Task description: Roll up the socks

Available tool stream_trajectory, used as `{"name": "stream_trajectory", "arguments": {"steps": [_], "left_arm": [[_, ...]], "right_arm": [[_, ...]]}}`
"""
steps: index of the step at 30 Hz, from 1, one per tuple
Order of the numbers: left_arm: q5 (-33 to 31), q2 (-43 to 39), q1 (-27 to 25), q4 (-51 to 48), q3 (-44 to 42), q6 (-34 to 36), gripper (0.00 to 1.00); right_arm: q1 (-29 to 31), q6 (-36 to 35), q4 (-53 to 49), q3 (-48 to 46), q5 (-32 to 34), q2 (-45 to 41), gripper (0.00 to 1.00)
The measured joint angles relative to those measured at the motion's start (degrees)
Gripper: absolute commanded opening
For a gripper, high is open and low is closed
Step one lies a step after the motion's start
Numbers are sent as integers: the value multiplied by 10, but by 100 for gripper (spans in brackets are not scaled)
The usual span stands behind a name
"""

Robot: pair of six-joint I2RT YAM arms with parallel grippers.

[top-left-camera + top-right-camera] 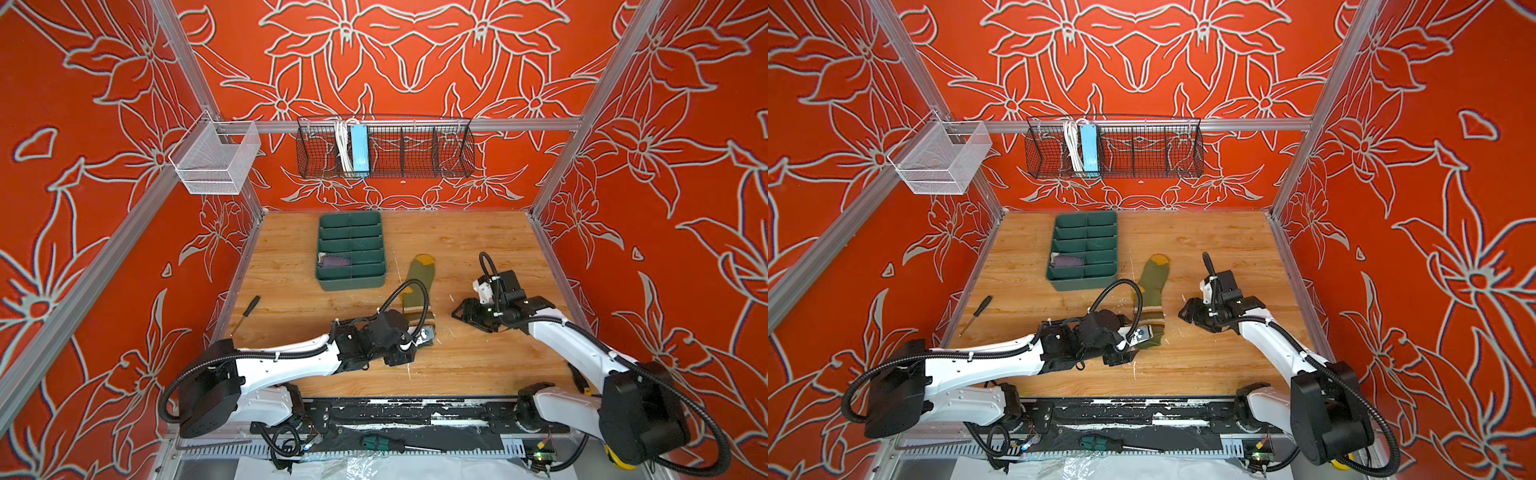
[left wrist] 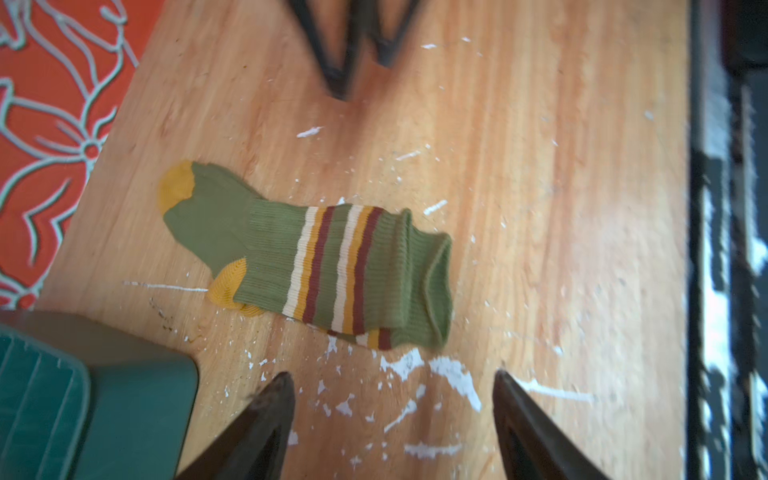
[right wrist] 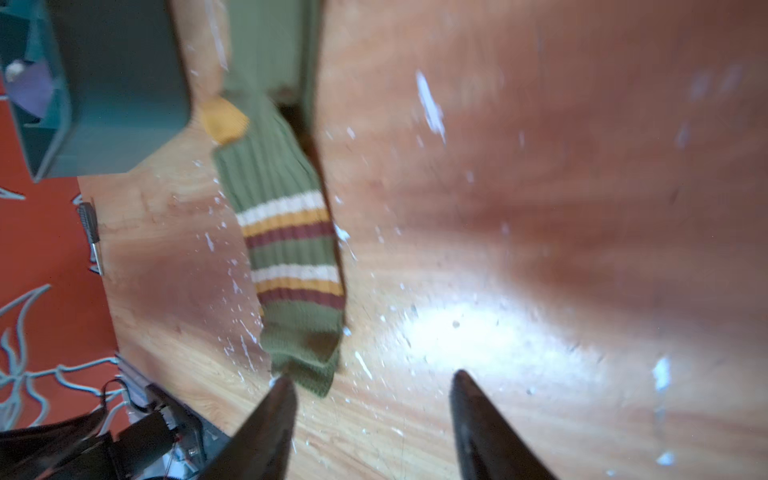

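Note:
The olive green sock (image 1: 420, 286) (image 1: 1152, 286) lies flat on the wooden table in both top views, with its mustard toe toward the back wall and its striped cuff toward the front. My left gripper (image 1: 413, 347) (image 2: 392, 376) sits just left of the cuff, open, with only bare table between its fingers. My right gripper (image 1: 465, 318) (image 3: 372, 378) hovers to the sock's right, open and empty; one fingertip (image 3: 284, 384) is close to the cuff edge. The purple sock (image 1: 334, 262) (image 3: 31, 89) sits bunched in a tray compartment.
A dark green divided tray (image 1: 351, 283) stands behind and to the left of the sock. A screwdriver (image 1: 245, 316) lies by the table's left edge. A black wire basket (image 1: 384, 149) and a white mesh basket (image 1: 216, 160) hang on the frame. White flecks dot the wood.

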Motion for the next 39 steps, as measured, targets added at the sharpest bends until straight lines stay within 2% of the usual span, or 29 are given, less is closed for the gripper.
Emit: {"name": "stream_trajectory", "arguments": {"steps": [2,4,7,11,12,17,23,33,39], "left_arm": [[-20,13,0,23,-1,-25,75],[-42,28,0,45,-2,-49,76],[-85,49,0,68,-2,-82,79],[-130,50,6,78,-2,-125,84],[-134,46,9,78,-2,-133,85],[-141,11,42,78,-2,-177,89],[-114,-37,83,78,-2,-217,93],[-85,-96,87,84,-9,-225,97],[-85,-101,87,90,-35,-233,97]], "right_arm": [[18,5,3,-10,-6,10,48],[49,11,9,-11,-8,27,38],[99,20,28,-9,-11,53,33],[149,26,49,4,-11,79,17],[156,30,54,9,-10,83,16],[183,42,86,31,1,107,15],[223,59,133,34,11,143,15],[237,64,176,34,19,193,15],[240,63,174,29,21,186,15]]}}
